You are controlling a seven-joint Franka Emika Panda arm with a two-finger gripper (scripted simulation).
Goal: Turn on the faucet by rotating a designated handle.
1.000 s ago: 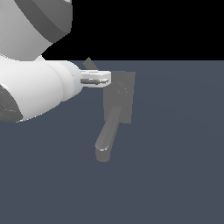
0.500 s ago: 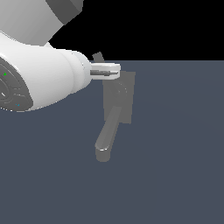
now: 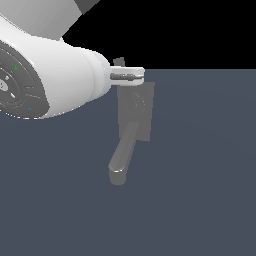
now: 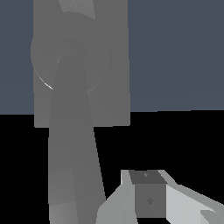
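Observation:
The grey faucet (image 3: 136,111) stands on the floor, with a flat back plate (image 4: 109,65), a round hub (image 4: 65,50) and a thick spout (image 3: 120,160) reaching toward the camera in the exterior view. The handle (image 4: 78,6) shows as a large bar running from the hub down the wrist picture. A small dark tip (image 3: 119,61) pokes up behind my gripper; I cannot tell whether it is the handle. My gripper (image 3: 134,76) hovers at the plate's top edge, fingers together with no gap showing and nothing held. In the wrist view the gripper (image 4: 148,192) sits beside the handle.
My large white arm (image 3: 45,75) fills the exterior view's left and hides what lies behind it. The floor (image 3: 200,190) around the faucet is flat blue-grey.
My gripper has travelled toward the exterior view's right, from beside the back plate's upper corner to over its top edge. The spout has not moved.

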